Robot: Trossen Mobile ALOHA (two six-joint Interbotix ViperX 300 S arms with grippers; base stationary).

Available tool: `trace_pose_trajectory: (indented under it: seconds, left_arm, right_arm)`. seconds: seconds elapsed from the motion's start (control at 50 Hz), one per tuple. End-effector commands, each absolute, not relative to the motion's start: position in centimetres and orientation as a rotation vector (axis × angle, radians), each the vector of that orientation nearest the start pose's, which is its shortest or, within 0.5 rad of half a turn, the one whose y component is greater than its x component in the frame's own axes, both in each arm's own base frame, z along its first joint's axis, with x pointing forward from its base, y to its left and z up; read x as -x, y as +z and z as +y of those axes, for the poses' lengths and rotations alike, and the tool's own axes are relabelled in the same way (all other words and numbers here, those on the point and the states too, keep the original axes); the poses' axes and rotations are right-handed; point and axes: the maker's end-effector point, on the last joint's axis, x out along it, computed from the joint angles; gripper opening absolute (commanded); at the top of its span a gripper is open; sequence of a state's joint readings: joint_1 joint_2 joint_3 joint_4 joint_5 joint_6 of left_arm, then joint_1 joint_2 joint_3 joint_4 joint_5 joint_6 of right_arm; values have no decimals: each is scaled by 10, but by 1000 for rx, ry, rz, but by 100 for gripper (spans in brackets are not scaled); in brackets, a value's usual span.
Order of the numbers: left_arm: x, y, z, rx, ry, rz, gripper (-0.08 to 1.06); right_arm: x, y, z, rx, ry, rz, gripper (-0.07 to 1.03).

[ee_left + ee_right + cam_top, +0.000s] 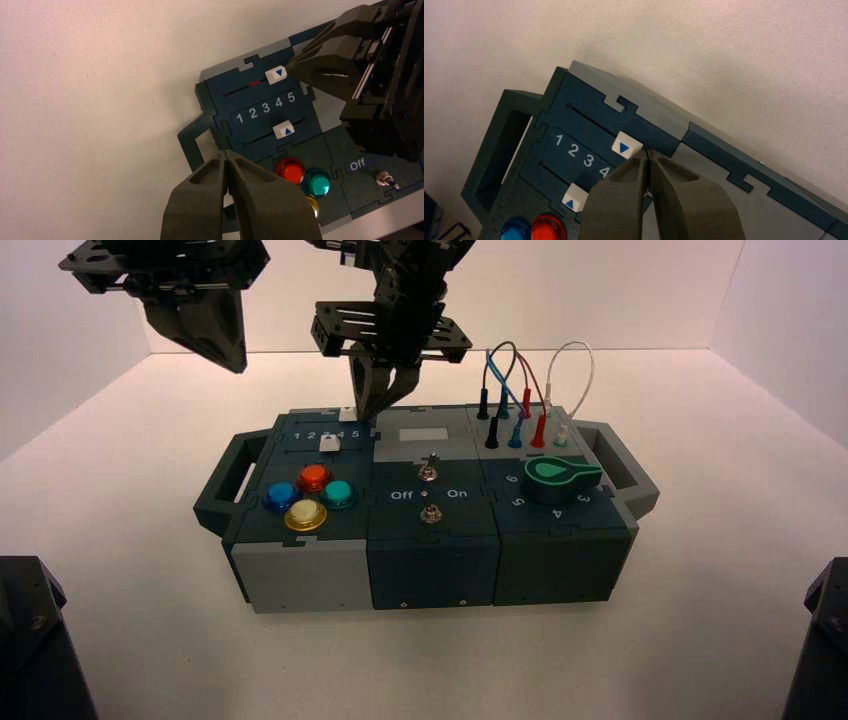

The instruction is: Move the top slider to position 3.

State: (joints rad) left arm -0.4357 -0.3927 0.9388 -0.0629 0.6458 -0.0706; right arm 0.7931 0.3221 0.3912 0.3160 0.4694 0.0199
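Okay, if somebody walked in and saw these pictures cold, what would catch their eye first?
Probably the right gripper, fingers closed, its tips against the top slider at the box's far left corner; that white knob sits near 4 on the 1 to 5 row, not yet at position 3. Next, the cluster of coloured round buttons at front left. The left gripper hangs shut near the box's left handle.

Lab test enclosure, plain white walls (600, 290), white floor (700, 660)
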Motion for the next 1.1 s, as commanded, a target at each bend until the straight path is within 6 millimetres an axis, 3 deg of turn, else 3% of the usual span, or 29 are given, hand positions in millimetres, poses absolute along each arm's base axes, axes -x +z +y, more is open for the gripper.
trace_pose_trajectory:
  seconds: [0.02,1.1]
  left_arm:
    - [-238,111,-119,-129,-349,1184,-3]
    - [-237,113,-119,-135,-351,1184,-3]
  right_arm:
    - [-296,45,347,118,657,1222,-3]
    - [-293,40,364,112,678,1246,-3]
